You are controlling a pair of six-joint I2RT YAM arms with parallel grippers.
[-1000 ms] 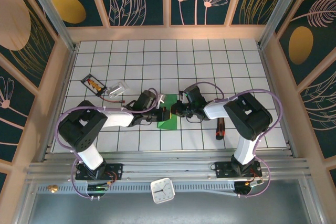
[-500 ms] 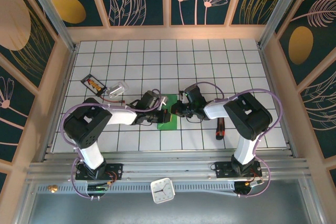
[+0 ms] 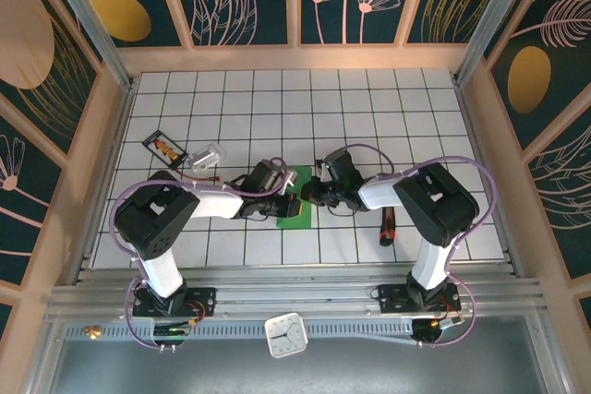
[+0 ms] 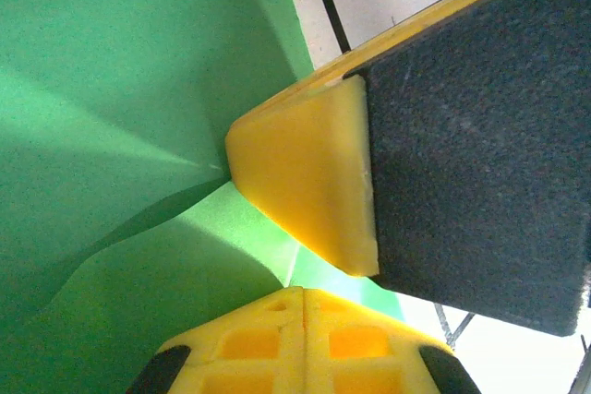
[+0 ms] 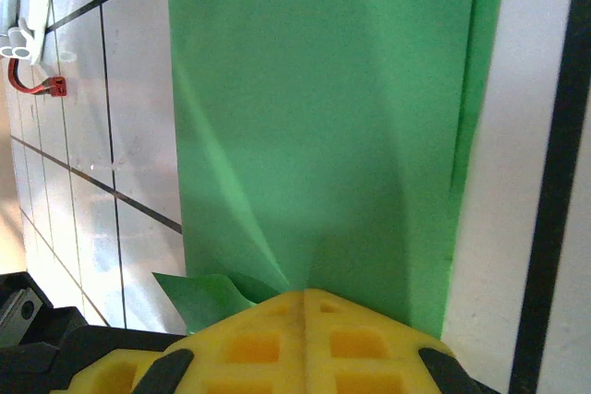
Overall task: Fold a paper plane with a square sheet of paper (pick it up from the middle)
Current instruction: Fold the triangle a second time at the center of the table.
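White gridded worktop (image 3: 369,108), walled by leaf-patterned panels. You are working the square sheet of paper (image 3: 297,213), by now a narrower creased green shape. It is lying midway between the worktop's left and right edges, nearer the near edge. You are holding the left gripper (image 3: 287,200) and right gripper (image 3: 312,194) almost tip to tip over it, probably so that one is pinning the sheet while the other is setting a crease. Both are standing with jaws together, clamping the paper. The right fingertips (image 5: 268,343) are pinching the green surface where creases are fanning out.
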